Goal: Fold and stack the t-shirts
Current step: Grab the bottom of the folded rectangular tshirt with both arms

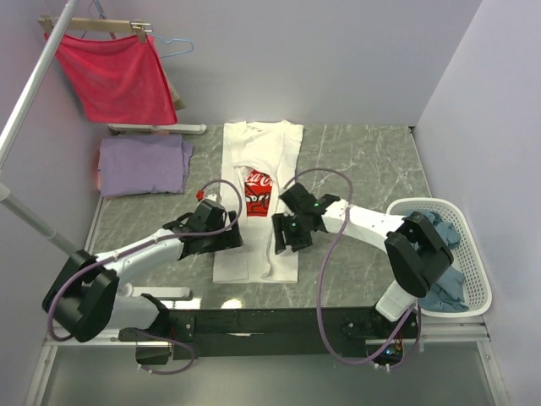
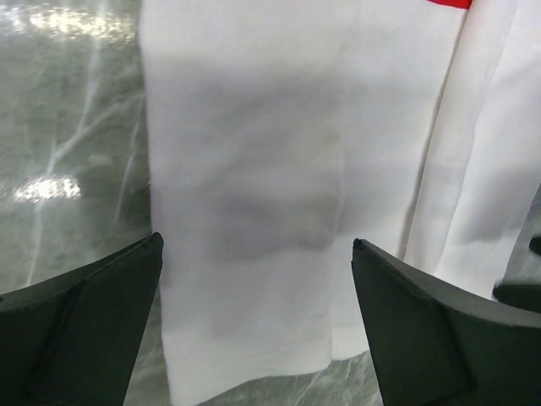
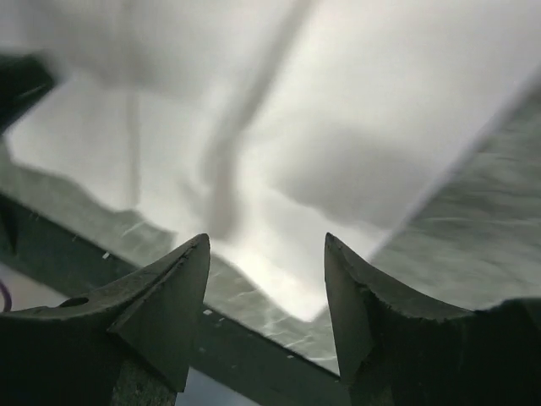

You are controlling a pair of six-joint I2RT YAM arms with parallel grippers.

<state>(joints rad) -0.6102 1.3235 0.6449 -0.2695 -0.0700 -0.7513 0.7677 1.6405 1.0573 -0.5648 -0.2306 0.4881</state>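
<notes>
The white tee (image 1: 258, 152) lies flat in the middle of the bench (image 1: 363, 169). It is folded lengthwise into a long strip that runs from the far edge towards the near edge. Its red print (image 1: 258, 193) faces up about halfway along.

The left gripper (image 1: 226, 238) is over the strip's left side, near its lower end, with its jaws spread wide and nothing between them. In the left wrist view the gripper (image 2: 258, 326) looks down on smooth white cloth (image 2: 279, 169). The cloth's left edge and bottom hem lie on the bench (image 2: 76, 127).

The right gripper (image 1: 289, 239) is over the strip's right side, level with the left one. Its jaws are apart and hold nothing. The right wrist view shows the gripper (image 3: 266, 296) above the tee's near corner (image 3: 338, 169), with a fold line running up the cloth; whether the tips touch the cloth cannot be told.

The lavender tee (image 1: 142, 165) sits folded at the bench's far left corner, well apart from the white one. The grey-blue tee (image 1: 446, 288) lies crumpled in the basket (image 1: 475, 254) at the near right corner. A red cloth (image 1: 118, 76) hangs from a hanger (image 1: 173, 42) above the far left corner.
</notes>
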